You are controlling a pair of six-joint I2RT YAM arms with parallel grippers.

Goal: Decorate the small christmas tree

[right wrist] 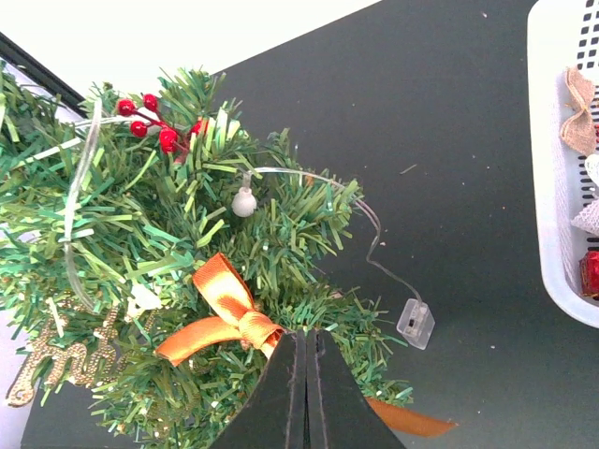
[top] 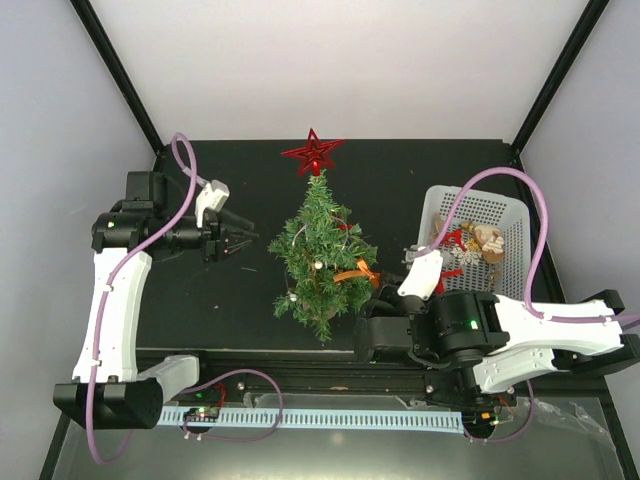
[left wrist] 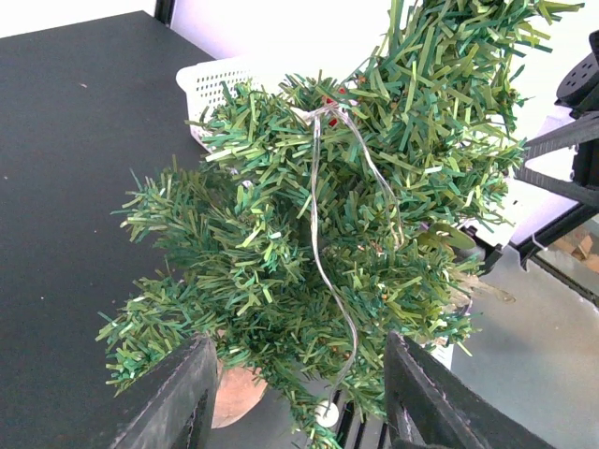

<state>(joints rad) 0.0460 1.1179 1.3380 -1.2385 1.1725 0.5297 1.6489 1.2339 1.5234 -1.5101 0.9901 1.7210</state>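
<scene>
Bristly tree [top: 320, 255], probably light and tippy, best held at its base [left wrist: 236, 395]; left jaws half open, empty; right jaws shut

In the right wrist view the white basket [right wrist: 552, 234] is cut by the right edge. The gold lettering [right wrist: 56, 365] lies half buried in needles of the small christmas tree [right wrist: 168, 234], so it cannot be read. In the left wrist view branches cover most of the brown base [left wrist: 239, 398], and the top edge cuts the tree.
</scene>
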